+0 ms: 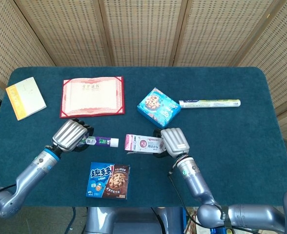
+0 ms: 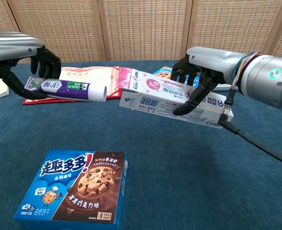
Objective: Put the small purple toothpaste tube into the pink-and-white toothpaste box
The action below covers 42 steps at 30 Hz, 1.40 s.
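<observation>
Purple toothpaste tube [image 2: 69,88], light and probably squashy, gripped near its crimped tail by the left hand [image 2: 23,62]; right hand [image 2: 198,76] clasps the stiff-looking pink-and-white box [image 2: 153,93].

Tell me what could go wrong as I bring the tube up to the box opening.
1. The purple toothpaste tube sits cap-first toward the pink-and-white box, and the box's open pink flap may catch the cap.
2. The left hand grips only the tube's tail, so it may tilt on contact.
3. The right hand holds the box aloft; a push could twist it in the grip.
</observation>
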Each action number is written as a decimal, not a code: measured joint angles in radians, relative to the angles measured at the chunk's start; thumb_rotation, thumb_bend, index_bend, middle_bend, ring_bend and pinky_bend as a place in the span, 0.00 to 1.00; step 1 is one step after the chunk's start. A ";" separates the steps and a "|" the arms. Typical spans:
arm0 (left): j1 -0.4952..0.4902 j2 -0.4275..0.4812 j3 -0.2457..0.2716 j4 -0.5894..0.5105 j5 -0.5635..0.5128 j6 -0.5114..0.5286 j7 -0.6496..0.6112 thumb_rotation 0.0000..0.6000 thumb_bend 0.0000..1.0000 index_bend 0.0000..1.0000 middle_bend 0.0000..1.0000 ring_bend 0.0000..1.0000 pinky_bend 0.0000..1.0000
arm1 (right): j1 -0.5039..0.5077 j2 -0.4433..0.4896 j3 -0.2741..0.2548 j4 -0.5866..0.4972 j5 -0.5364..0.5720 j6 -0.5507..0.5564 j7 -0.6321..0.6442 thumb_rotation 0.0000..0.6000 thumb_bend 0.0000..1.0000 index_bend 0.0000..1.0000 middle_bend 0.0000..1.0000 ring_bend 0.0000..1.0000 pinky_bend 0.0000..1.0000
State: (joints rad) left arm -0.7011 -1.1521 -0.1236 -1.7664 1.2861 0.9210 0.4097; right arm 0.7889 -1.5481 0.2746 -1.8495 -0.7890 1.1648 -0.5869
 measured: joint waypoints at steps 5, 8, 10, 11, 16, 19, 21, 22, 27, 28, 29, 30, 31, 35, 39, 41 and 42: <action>-0.001 -0.044 0.000 0.016 0.009 0.032 -0.001 1.00 0.47 0.86 0.64 0.44 0.41 | 0.006 0.000 -0.008 0.000 0.005 0.001 -0.004 1.00 0.18 0.63 0.53 0.42 0.49; -0.004 -0.059 0.001 0.023 0.010 0.037 0.002 1.00 0.47 0.86 0.64 0.44 0.41 | 0.007 -0.001 -0.009 -0.003 0.004 0.002 0.001 1.00 0.18 0.63 0.53 0.42 0.48; -0.005 -0.069 0.000 0.025 0.011 0.045 0.002 1.00 0.47 0.86 0.64 0.44 0.41 | 0.009 -0.002 -0.010 -0.005 0.002 0.003 0.004 1.00 0.18 0.63 0.53 0.43 0.48; -0.006 -0.073 -0.001 0.026 0.012 0.048 0.002 1.00 0.47 0.86 0.64 0.44 0.41 | 0.010 -0.002 -0.012 -0.005 0.001 0.002 0.004 1.00 0.18 0.63 0.53 0.43 0.49; -0.011 -0.089 0.000 0.024 0.009 0.053 0.005 1.00 0.47 0.86 0.64 0.44 0.41 | 0.014 -0.006 -0.017 -0.006 0.001 0.002 0.005 1.00 0.18 0.63 0.53 0.43 0.48; -0.011 -0.095 0.000 0.020 0.017 0.064 0.001 1.00 0.47 0.86 0.64 0.44 0.41 | 0.016 -0.007 -0.021 -0.005 0.002 0.004 0.002 1.00 0.18 0.63 0.53 0.43 0.48; -0.012 -0.096 0.000 0.015 0.025 0.069 -0.003 1.00 0.47 0.86 0.64 0.44 0.41 | 0.017 -0.009 -0.021 -0.004 0.005 0.005 0.003 1.00 0.18 0.63 0.53 0.43 0.48; -0.013 -0.095 -0.001 0.012 0.029 0.071 -0.004 1.00 0.47 0.86 0.64 0.44 0.41 | 0.018 -0.009 -0.022 -0.002 0.005 0.005 0.004 1.00 0.18 0.63 0.53 0.43 0.48; -0.014 -0.091 -0.001 0.002 0.036 0.076 -0.009 1.00 0.47 0.86 0.64 0.44 0.41 | 0.019 -0.012 -0.026 0.001 0.005 0.004 0.006 1.00 0.18 0.63 0.53 0.43 0.48; -0.015 -0.091 0.000 0.000 0.039 0.076 -0.009 1.00 0.47 0.86 0.64 0.44 0.41 | 0.019 -0.013 -0.026 0.002 0.005 0.004 0.008 1.00 0.18 0.63 0.53 0.43 0.48; -0.016 -0.090 0.001 -0.002 0.041 0.076 -0.009 1.00 0.47 0.86 0.64 0.44 0.41 | 0.019 -0.014 -0.027 0.003 0.004 0.005 0.010 1.00 0.18 0.63 0.53 0.43 0.49; -0.016 -0.090 0.001 -0.002 0.040 0.076 -0.008 1.00 0.47 0.86 0.64 0.44 0.41 | 0.019 -0.015 -0.027 0.004 0.003 0.005 0.011 1.00 0.18 0.63 0.53 0.43 0.48; -0.017 -0.091 0.002 -0.003 0.038 0.074 -0.006 1.00 0.47 0.86 0.64 0.44 0.41 | 0.020 -0.015 -0.028 0.003 0.003 0.005 0.012 1.00 0.18 0.63 0.53 0.43 0.48; -0.025 -0.094 0.003 -0.007 0.018 0.060 0.009 1.00 0.47 0.86 0.64 0.44 0.41 | 0.022 -0.016 -0.027 0.000 -0.001 0.006 0.013 1.00 0.18 0.63 0.53 0.43 0.49; -0.035 -0.091 0.005 -0.019 -0.013 0.040 0.042 1.00 0.47 0.86 0.64 0.44 0.41 | 0.024 -0.016 -0.025 -0.003 -0.004 0.009 0.014 1.00 0.18 0.63 0.53 0.43 0.48; -0.040 -0.086 0.005 -0.030 -0.036 0.034 0.064 1.00 0.47 0.86 0.64 0.44 0.41 | 0.024 -0.015 -0.024 -0.006 -0.006 0.010 0.017 1.00 0.18 0.63 0.53 0.43 0.48; -0.042 -0.085 0.005 -0.035 -0.047 0.033 0.073 1.00 0.47 0.86 0.64 0.44 0.41 | 0.025 -0.014 -0.024 -0.006 -0.006 0.009 0.018 1.00 0.18 0.63 0.53 0.43 0.48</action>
State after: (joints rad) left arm -0.7429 -1.2369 -0.1190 -1.8010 1.2389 0.9539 0.4829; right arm 0.8138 -1.5622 0.2510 -1.8557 -0.7952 1.1743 -0.5693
